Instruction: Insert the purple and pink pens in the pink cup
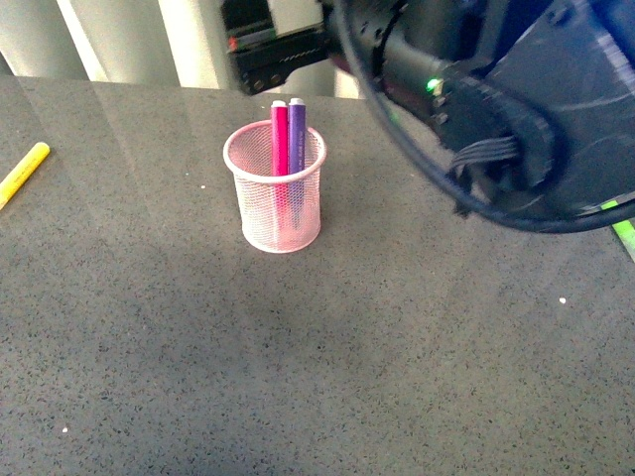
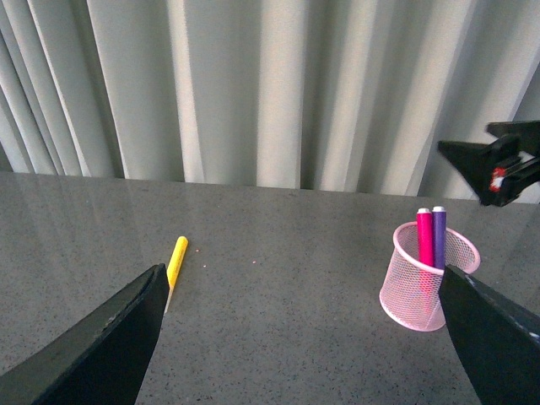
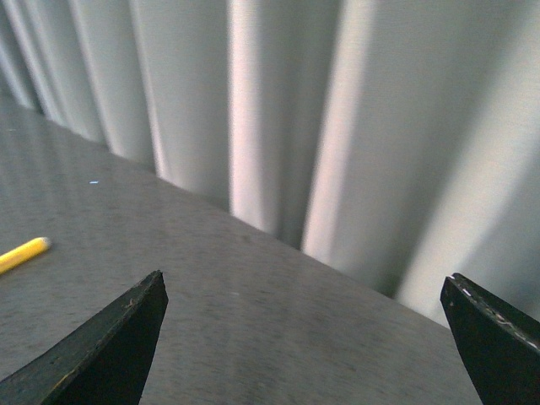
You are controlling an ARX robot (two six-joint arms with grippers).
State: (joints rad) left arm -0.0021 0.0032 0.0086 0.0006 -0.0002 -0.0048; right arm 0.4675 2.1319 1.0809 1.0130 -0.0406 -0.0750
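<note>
The pink cup stands upright on the grey table. The pink pen and the purple pen stand side by side inside it, their tops above the rim. In the left wrist view the cup with the pink pen and purple pen sits close to one finger. My left gripper is open and empty above the table. My right gripper is open and empty, facing the curtain; its arm fills the upper right of the front view, above and behind the cup.
A yellow marker lies at the table's left edge; it also shows in the left wrist view and the right wrist view. A lime green marker lies at the right edge. A pale curtain hangs behind the table.
</note>
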